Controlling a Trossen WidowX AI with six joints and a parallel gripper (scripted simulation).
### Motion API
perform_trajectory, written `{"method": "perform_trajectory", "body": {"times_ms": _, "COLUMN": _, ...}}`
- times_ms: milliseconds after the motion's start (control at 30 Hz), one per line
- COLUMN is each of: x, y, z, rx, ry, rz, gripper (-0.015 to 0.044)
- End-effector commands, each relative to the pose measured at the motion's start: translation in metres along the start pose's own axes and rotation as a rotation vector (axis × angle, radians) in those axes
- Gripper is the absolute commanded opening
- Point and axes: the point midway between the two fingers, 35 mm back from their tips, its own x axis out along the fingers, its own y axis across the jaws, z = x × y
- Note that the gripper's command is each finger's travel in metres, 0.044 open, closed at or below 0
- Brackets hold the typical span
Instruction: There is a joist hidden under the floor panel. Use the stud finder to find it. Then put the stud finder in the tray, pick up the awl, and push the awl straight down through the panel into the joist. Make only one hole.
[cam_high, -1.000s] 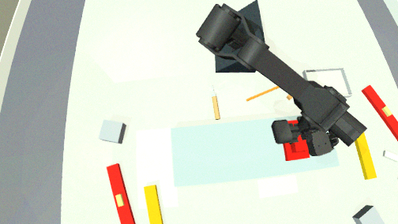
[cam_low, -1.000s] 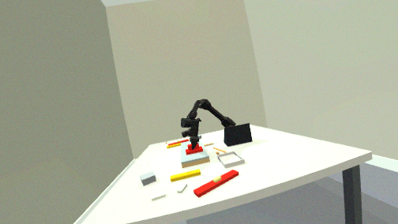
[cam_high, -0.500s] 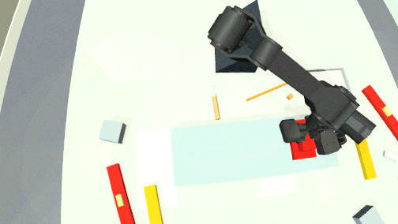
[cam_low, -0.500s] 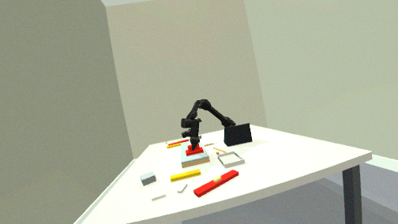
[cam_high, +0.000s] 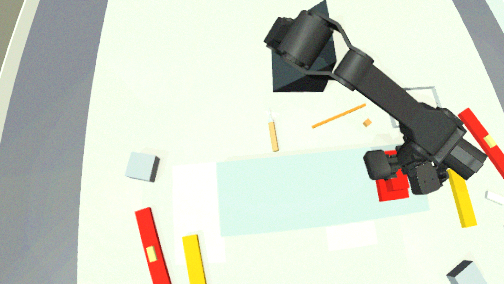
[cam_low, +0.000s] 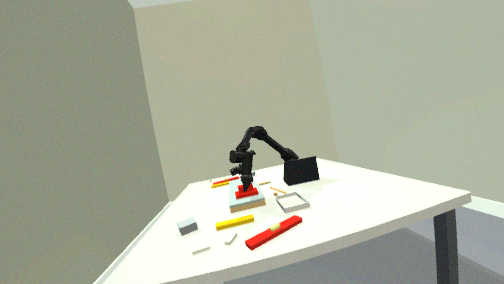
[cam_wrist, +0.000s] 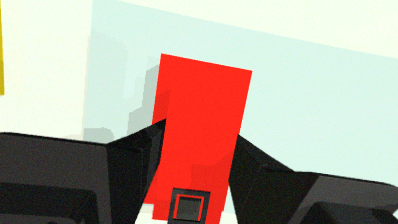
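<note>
One gripper (cam_high: 402, 170) (cam_low: 246, 186) (cam_wrist: 197, 128) is pinching one red stud finder (cam_high: 392, 189) (cam_low: 253, 192) (cam_wrist: 205, 95), seen from the top at the panel's (cam_high: 300, 192) (cam_low: 240, 201) (cam_wrist: 310, 105) right end, presumably for scanning. One awl (cam_high: 273, 136) is lying left. The exterior view is showing one tray (cam_low: 306, 205), awaiting the finder. The wrist view is showing two fingers flanking it.

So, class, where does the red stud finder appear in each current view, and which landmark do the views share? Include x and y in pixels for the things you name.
Top: the stud finder (cam_high: 393, 193) (cam_low: 246, 193) (cam_wrist: 202, 100) is right of centre, partly under the arm.
Exterior: near the middle, slightly below centre, small, beneath the tool (cam_high: 401, 172) (cam_low: 246, 188) (cam_wrist: 197, 128).
Wrist: large, around the centre and reaching the bottom edge, between the fingers.
Shared landmark: the pale blue-green panel (cam_high: 300, 192) (cam_low: 240, 202) (cam_wrist: 320, 110) beneath it.
</note>
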Motion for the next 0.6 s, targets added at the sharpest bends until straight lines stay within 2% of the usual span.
{"method": "perform_trajectory", "body": {"times_ms": 0, "x": -0.001, "y": 0.009, "z": 0.0, "rx": 0.003, "ry": 0.001, "rz": 0.008, "gripper": 0.0}}
{"method": "perform_trajectory", "body": {"times_ms": 567, "x": -0.001, "y": 0.035, "z": 0.0, "rx": 0.004, "ry": 0.0, "rz": 0.009, "gripper": 0.0}}
